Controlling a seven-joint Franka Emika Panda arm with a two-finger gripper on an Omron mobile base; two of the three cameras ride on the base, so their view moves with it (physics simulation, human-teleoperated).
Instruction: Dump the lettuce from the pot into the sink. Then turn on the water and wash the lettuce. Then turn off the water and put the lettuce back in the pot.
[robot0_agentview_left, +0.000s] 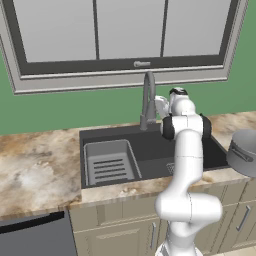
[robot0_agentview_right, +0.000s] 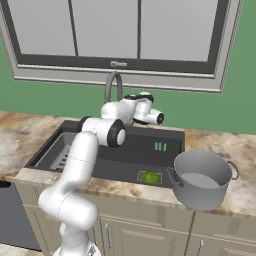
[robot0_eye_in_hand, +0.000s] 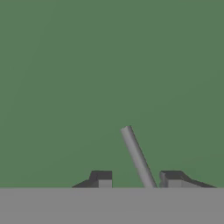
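Note:
The bright-green lettuce (robot0_agentview_right: 150, 177) lies on the floor of the dark sink (robot0_agentview_right: 125, 155), at its front right by the drain grate. The silver-grey pot (robot0_agentview_right: 202, 177) stands upright on the counter just right of the basin, and its edge shows at the right as pot (robot0_agentview_left: 245, 152). My gripper (robot0_eye_in_hand: 137, 180) is open, facing the green wall. A thin grey faucet lever (robot0_eye_in_hand: 138, 157) runs up between the fingertips (robot0_eye_in_hand: 101, 179) without touching them. My hand is raised beside the gooseneck faucet (robot0_agentview_left: 148, 100), above the back of the sink (robot0_agentview_left: 150, 150).
A light-grey slotted rack (robot0_agentview_left: 110, 162) takes up the left part of the basin. Marble counter (robot0_agentview_left: 35, 160) stretches to the left, with cabinet doors below. A window with a wide sill (robot0_agentview_left: 125, 75) hangs just above the faucet.

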